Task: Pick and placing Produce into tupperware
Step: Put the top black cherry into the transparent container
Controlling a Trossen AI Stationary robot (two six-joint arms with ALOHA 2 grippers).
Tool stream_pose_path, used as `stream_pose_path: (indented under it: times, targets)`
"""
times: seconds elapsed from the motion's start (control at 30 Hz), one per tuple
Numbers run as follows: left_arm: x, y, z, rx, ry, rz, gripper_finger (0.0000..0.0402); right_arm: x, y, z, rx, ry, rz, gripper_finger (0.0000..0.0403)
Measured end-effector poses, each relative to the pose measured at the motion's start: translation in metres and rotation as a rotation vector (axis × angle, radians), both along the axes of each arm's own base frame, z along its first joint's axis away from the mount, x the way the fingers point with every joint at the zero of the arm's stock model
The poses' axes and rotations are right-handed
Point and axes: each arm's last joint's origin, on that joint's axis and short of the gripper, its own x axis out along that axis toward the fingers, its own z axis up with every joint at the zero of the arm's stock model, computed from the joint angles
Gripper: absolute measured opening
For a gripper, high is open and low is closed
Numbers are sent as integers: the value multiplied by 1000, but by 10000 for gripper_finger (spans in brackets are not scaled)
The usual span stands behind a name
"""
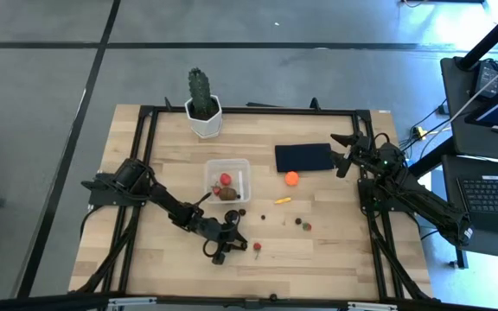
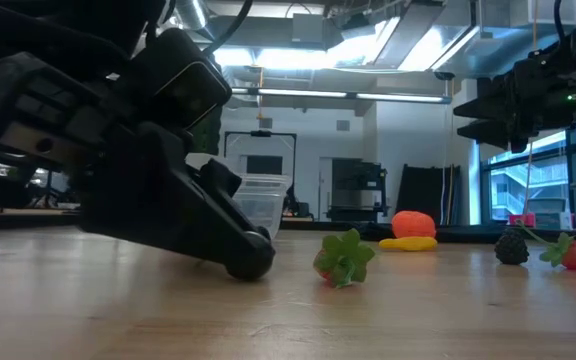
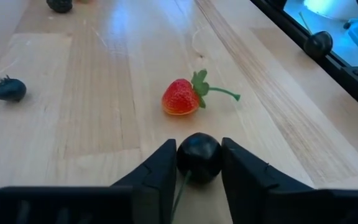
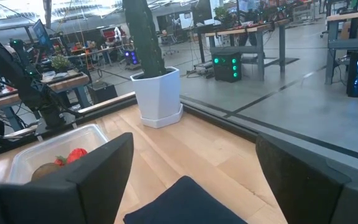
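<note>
So the left claw [image 3: 199, 163] is down low on the worktop [image 1: 335, 250], near the front edge, and its two fingers are pinched in on a little dark round berry [image 3: 199, 157] with a thin stem trailing back between them, so it's got hold of that. Just beyond it sits a red strawberry [image 3: 181, 98] with a green leafy top, not touching the claw. Another dark berry [image 3: 9, 89] lies further off to one side. The tupperware [image 1: 227, 180] is near the middle of the worktop, and it's got a red piece [image 1: 226, 179] and a brown lump [image 1: 228, 193] inside. An orange ball [image 1: 291, 179] sits beside a flat dark rectangle [image 1: 303, 157], with a yellow sliver [image 1: 282, 199] nearby. The right claw [image 1: 342, 152] hangs at the back right by that rectangle, fingers spread wide, nothing in them. A cactus [image 1: 200, 93] in a white pot [image 1: 204, 123] stands at the back edge.
</note>
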Motion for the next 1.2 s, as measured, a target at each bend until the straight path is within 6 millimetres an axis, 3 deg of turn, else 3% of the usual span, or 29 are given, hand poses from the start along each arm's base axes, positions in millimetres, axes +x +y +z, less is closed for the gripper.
stream_pose_path:
  times: [0.4,0.6,0.77,0.97,1.2]
  targets:
    - [0,0,2,-17,2,8,105,0,0,0,1,0,0,339]
    - [-8,5,28,-28,-17,8,89,0,0,0,1,-1,0,339]
    - [-18,12,64,43,-6,57,101,0,0,0,1,-1,0,339]
    - [-38,36,99,181,47,257,108,0,0,0,2,-1,0,339]
    - [-53,85,113,242,185,464,96,0,0,0,0,0,0,339]
